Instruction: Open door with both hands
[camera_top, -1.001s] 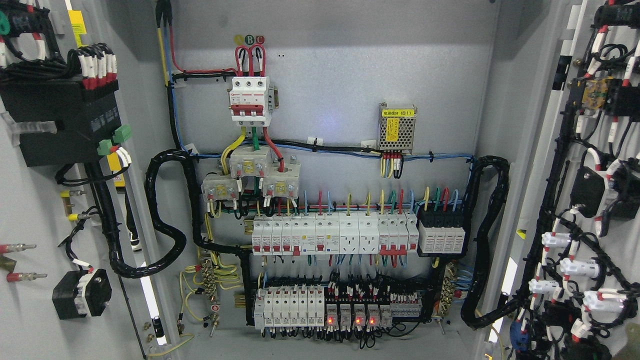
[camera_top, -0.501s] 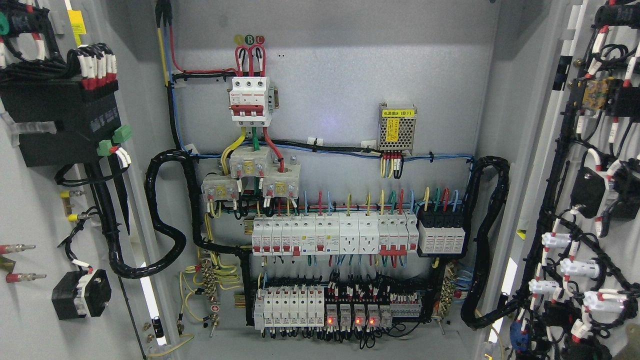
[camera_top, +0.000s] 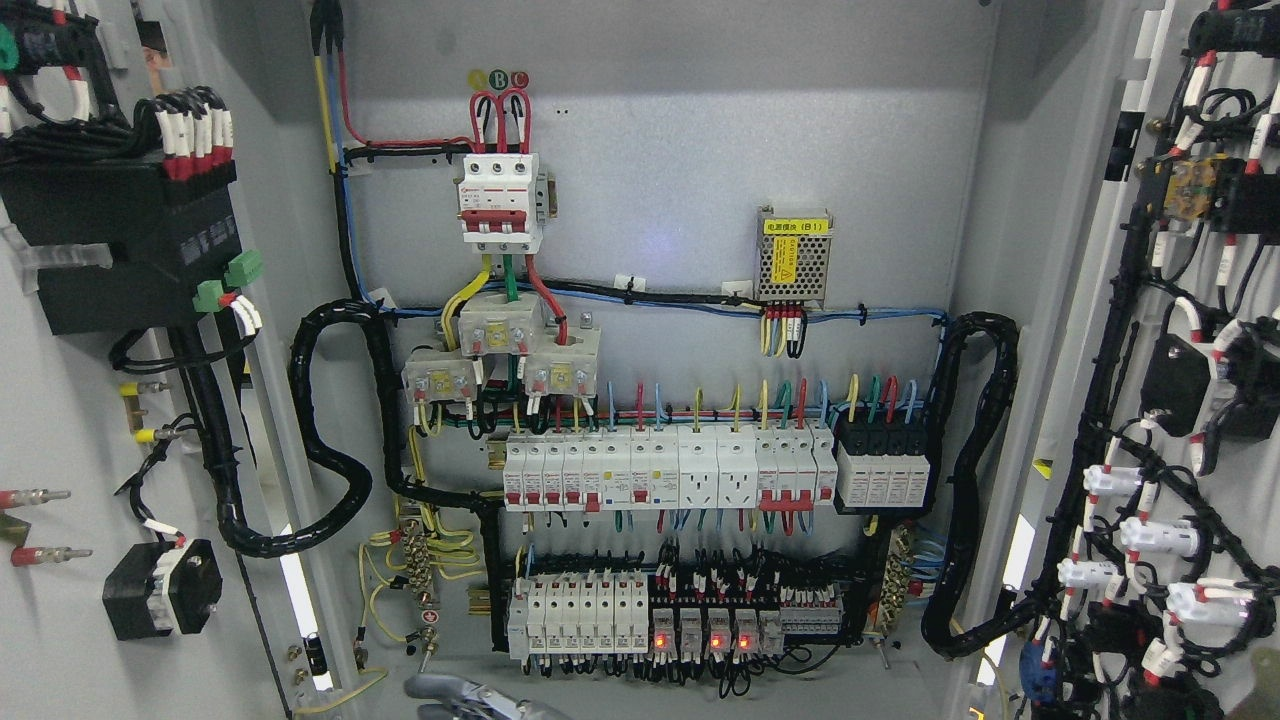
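Observation:
The grey electrical cabinet stands with both doors swung wide. The left door (camera_top: 60, 420) shows its inner face with a black box and wiring. The right door (camera_top: 1110, 300) also shows its inner face, carrying wired switches and lamps. Between them the back panel (camera_top: 700, 150) is fully in sight. A grey part of my left hand (camera_top: 465, 695) pokes up at the bottom edge, left of the middle, below the lowest breaker row and touching neither door. My right hand is out of view.
The panel holds a red-and-white main breaker (camera_top: 500, 200), a small power supply (camera_top: 795, 255) and two rows of breakers (camera_top: 660, 470). Thick black cable looms (camera_top: 330, 440) hang from each door hinge side. Red lamps (camera_top: 700, 640) glow at the bottom.
A grey part of my left hand has come into view at the bottom edge. The left door has shifted very slightly further left. The dark shape in the gap behind it is gone.

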